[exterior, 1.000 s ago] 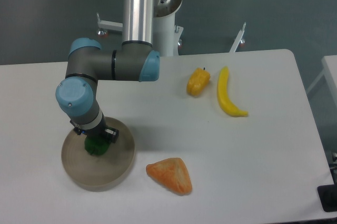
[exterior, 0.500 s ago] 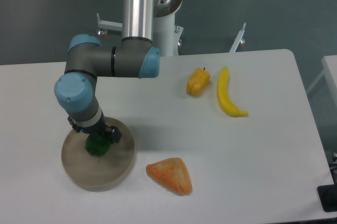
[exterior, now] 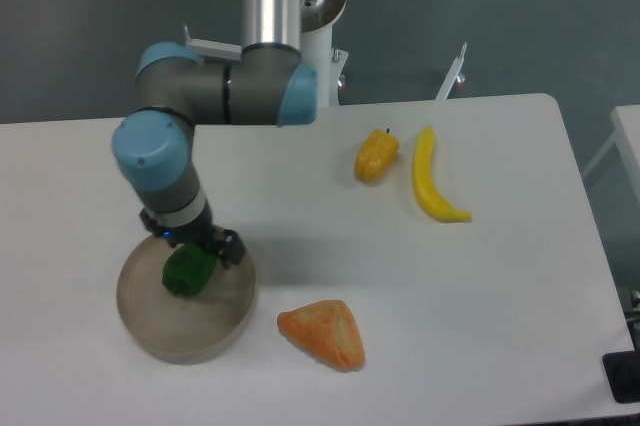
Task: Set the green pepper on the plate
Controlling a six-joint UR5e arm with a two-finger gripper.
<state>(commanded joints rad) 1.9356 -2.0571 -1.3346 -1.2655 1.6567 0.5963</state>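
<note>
The green pepper (exterior: 188, 271) is small, glossy and dark green. It lies on the round beige-grey plate (exterior: 150, 321) at the front left of the table, a little behind the plate's middle. My gripper (exterior: 203, 246) hangs just above the pepper's far side, pointing down. The blue-and-grey wrist hides most of it, and only dark finger parts (exterior: 230, 246) show at the left and right. The pepper rests on the plate by itself, and the fingers look spread apart from it.
An orange-pink wedge-shaped piece (exterior: 322, 334) lies right of the plate. A small yellow-orange pepper (exterior: 376, 156) and a yellow banana (exterior: 432, 178) lie at the back right. The arm's base column (exterior: 290, 6) stands at the table's back edge.
The wrist has risen and shifted a little right, off the pepper. The pepper has stayed on the plate, and more of it shows now.
</note>
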